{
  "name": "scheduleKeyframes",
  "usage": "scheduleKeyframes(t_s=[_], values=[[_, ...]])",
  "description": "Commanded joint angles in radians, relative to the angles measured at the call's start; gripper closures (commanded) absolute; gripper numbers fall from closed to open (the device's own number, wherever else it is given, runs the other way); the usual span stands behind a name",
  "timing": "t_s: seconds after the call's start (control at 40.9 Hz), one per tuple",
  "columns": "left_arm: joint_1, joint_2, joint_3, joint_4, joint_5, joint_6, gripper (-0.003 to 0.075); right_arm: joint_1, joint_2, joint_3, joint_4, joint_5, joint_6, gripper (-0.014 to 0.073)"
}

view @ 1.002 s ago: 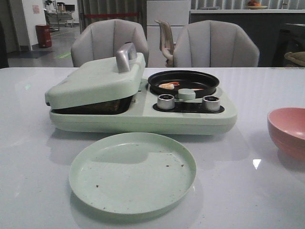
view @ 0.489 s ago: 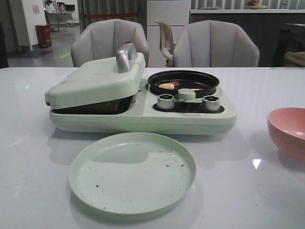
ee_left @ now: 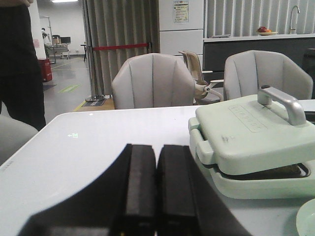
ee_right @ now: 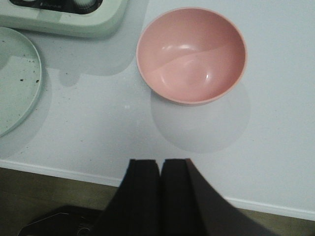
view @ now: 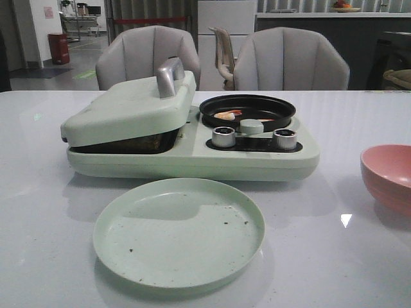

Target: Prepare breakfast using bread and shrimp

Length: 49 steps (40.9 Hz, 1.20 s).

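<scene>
A shrimp (view: 227,115), pale with an orange tint, lies in the black round pan (view: 247,109) of the green breakfast machine (view: 192,151). The machine's sandwich lid (view: 128,108) rests nearly shut, slightly ajar; the bread shows in the gap. An empty green plate (view: 178,231) with crumbs sits in front of the machine. My left gripper (ee_left: 157,150) is shut and empty, well above the table to the left of the machine (ee_left: 256,142). My right gripper (ee_right: 160,163) is shut and empty above the table's front edge, near the pink bowl (ee_right: 191,54). Neither gripper shows in the front view.
The pink bowl (view: 388,176) stands at the right of the table and holds nothing. Two knobs (view: 223,136) sit on the machine's front. Grey chairs (view: 289,61) stand behind the table. The plate's rim (ee_right: 34,93) shows in the right wrist view.
</scene>
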Motion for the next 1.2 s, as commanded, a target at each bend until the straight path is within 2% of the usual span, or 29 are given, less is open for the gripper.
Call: scheduleKeyframes(t_s=[0.0, 0.171, 0.269, 0.464, 0.66, 1.173], values=[[-0.007, -0.022, 0.007, -0.005, -0.089, -0.010, 0.0619, -0.001, -0.016, -0.004, -0.027, -0.127, -0.003, 0.0549], [-0.007, -0.021, 0.007, -0.005, -0.089, -0.010, 0.0619, -0.001, -0.226, 0.190, -0.032, -0.473, -0.003, 0.0549], [-0.007, -0.021, 0.007, -0.005, -0.089, -0.010, 0.0619, -0.001, -0.381, 0.317, -0.032, -0.618, -0.003, 0.0549], [-0.007, -0.021, 0.007, -0.005, -0.089, -0.010, 0.0619, -0.001, -0.625, 0.530, -0.032, -0.772, -0.003, 0.0549], [-0.007, -0.021, 0.007, -0.005, -0.089, -0.010, 0.0619, -0.001, -0.697, 0.679, -0.032, -0.951, -0.003, 0.0549], [-0.007, -0.021, 0.007, -0.005, -0.089, -0.010, 0.0619, -0.004, -0.696, 0.674, -0.033, -0.943, -0.001, 0.0549]])
